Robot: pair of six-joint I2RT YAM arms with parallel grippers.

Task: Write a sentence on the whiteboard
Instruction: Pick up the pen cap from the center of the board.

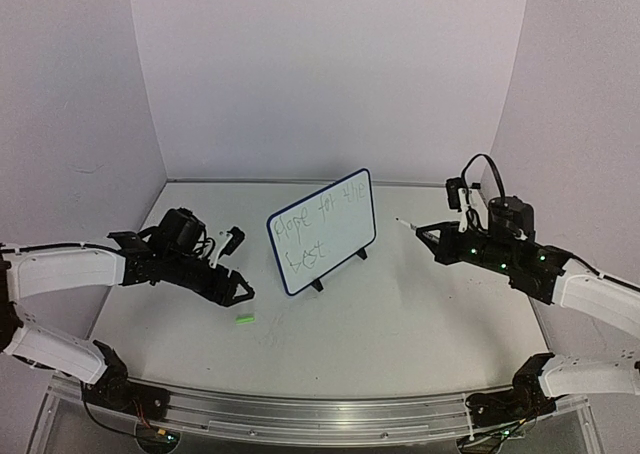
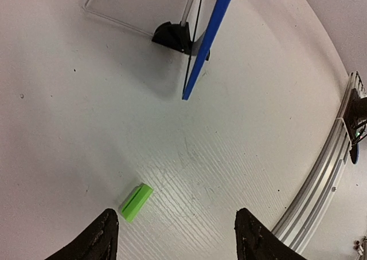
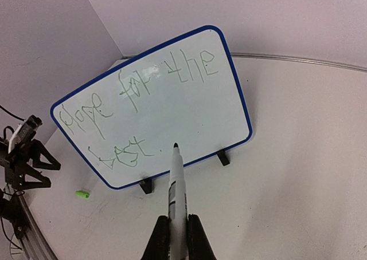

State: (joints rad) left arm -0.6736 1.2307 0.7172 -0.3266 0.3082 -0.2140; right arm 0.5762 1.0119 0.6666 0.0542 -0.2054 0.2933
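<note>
R claw [image 3: 178, 224] grips marker [image 3: 176, 177]; L claw [image 2: 176, 223] wide open by green cap [image 2: 136, 201].

Blue-rimmed white whiteboard [image 3: 155, 102] (green cap [image 2: 136, 202])

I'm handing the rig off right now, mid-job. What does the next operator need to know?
Left gripper: open, empty, hovering low beside a small green plastic piece, possibly a marker cap.
Right gripper: shut on a white black-tipped marker, tip aimed at the board but off it.
The blue-rimmed white whiteboard stands upright between the arms.
Done: it reads "Hope for the best".
Left: probably no more writing; perhaps cap and set down the marker.
</note>
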